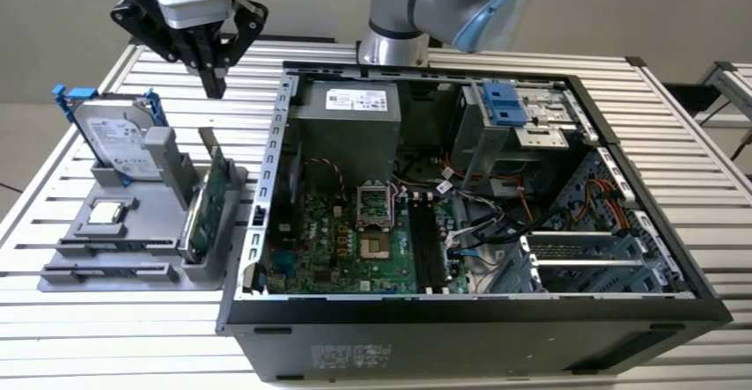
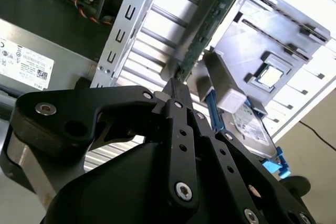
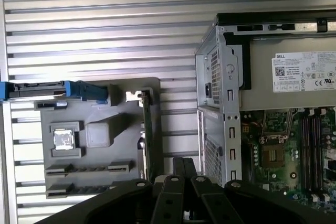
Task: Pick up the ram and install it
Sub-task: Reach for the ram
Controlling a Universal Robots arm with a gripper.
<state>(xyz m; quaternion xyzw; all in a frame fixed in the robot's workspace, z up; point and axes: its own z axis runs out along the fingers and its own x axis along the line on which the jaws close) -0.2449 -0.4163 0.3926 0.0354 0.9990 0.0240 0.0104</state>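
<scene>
The ram [image 1: 123, 247] is a thin dark stick standing on edge in a low slot at the near end of the grey holder [image 1: 70, 277]. From above it reads as a dark strip [image 3: 89, 169] between two grey blocks. My gripper [image 1: 215, 86] hangs high over the holder's far end, well away from the ram. Its black fingers are shut with nothing between them, in both wrist views [image 2: 173, 85] [image 3: 184, 162]. The motherboard's long black memory slots [image 1: 423, 245] lie inside the open computer case [image 1: 470, 306].
The holder also carries a silver hard drive with a blue bracket [image 1: 118, 139], a processor chip [image 1: 106, 212] and a taller green circuit card [image 1: 206, 205] on edge, nearest the case wall. Everything rests on a slatted metal table [image 1: 106, 337]. Cables crowd the case's right half.
</scene>
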